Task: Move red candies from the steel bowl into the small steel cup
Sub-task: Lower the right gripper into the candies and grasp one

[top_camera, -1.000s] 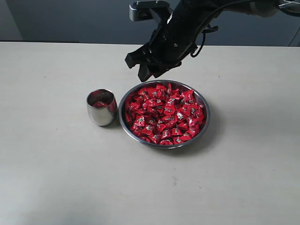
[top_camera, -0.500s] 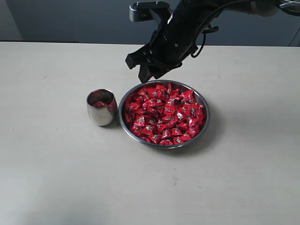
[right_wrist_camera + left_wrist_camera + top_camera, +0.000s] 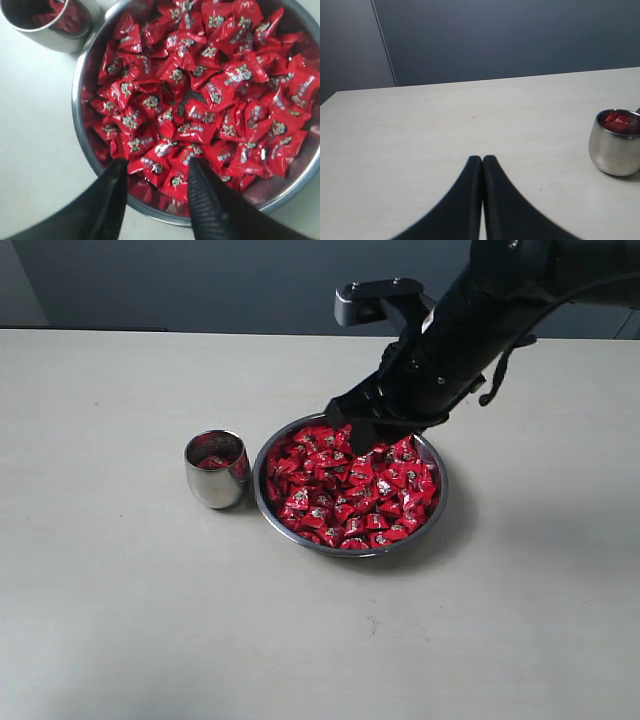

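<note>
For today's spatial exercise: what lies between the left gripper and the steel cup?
Only bare table separates the left gripper from the steel cup, as the left wrist view shows.

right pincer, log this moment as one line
right pincer: open, over red candies, nothing held | steel bowl: heaped | small steel cup: some red inside | left pincer: shut
</note>
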`<state>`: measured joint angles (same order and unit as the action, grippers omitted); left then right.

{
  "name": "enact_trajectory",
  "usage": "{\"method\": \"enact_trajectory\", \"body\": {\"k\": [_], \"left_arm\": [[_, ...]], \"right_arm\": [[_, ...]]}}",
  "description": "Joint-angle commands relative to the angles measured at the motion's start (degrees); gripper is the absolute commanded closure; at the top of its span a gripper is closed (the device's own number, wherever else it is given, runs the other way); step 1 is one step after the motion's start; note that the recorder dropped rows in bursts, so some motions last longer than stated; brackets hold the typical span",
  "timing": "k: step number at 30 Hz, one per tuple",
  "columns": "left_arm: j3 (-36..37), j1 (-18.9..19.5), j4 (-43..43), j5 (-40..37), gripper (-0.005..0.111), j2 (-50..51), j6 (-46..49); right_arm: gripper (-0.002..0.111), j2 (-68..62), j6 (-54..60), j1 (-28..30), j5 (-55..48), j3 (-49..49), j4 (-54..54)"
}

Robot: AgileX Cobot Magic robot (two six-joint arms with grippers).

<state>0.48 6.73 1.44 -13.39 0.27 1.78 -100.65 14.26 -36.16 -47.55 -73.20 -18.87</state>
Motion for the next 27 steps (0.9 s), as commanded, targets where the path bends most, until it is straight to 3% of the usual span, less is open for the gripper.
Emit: {"method": "enact_trajectory", "body": {"k": [1,12,27], "left_arm": [[-0.5,0.1,0.1,0.1,0.106,-0.3,-0.1],[-0.5,0.1,0.1,0.1,0.106,-0.3,-0.1],[-0.5,0.1,0.1,0.1,0.106,-0.3,-0.1]], "right_arm": [[0.069,2.0,0.3,0.4,0.8,2.9,-1.5],[0.069,-6.6,2.0,0.1,-0.2,1.9,-13.6],[0.069,-28.8,0.5,-1.2,-8.8,-26.0,-9.5]]}}
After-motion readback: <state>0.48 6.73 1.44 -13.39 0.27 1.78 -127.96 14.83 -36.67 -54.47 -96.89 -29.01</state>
